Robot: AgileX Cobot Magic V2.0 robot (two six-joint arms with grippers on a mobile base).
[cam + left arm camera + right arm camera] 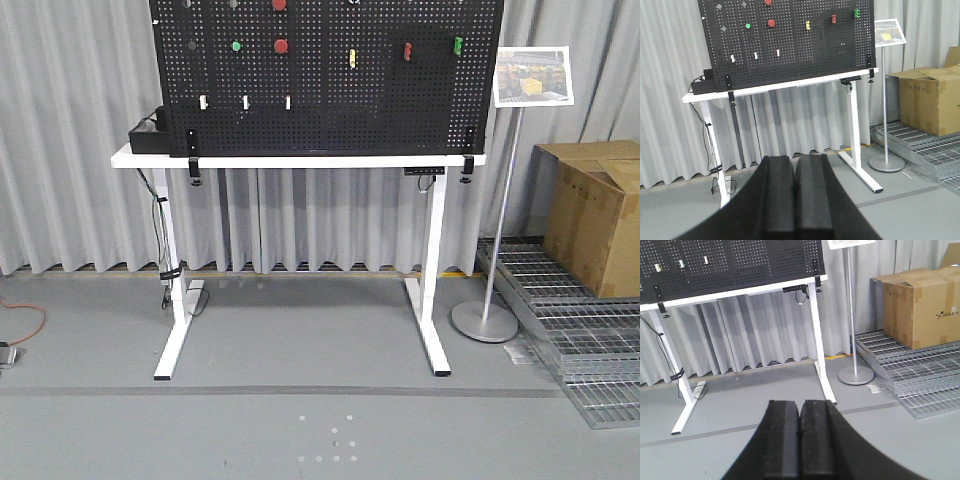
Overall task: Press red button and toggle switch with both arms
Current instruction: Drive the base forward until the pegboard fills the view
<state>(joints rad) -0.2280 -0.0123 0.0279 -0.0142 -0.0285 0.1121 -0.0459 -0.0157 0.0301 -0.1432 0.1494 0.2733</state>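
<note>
A black pegboard (330,110) stands upright on a white table (140,157). A red button (281,46) sits on it left of centre, also in the left wrist view (771,23); another red button (279,4) is at the top edge. Three white toggle switches (245,102) sit in a row lower left, also in both wrist views (755,55) (681,263). My left gripper (794,165) is shut and empty, far back from the board. My right gripper (800,407) is shut and empty, also far back from the board. Neither gripper shows in the front view.
A green button (236,45), a yellow part (351,59), a red part (408,50) and a green part (458,45) are on the board. A black box (148,135) sits on the table's left end. A sign stand (495,250), cardboard box (595,210) and metal grates (580,340) are at right.
</note>
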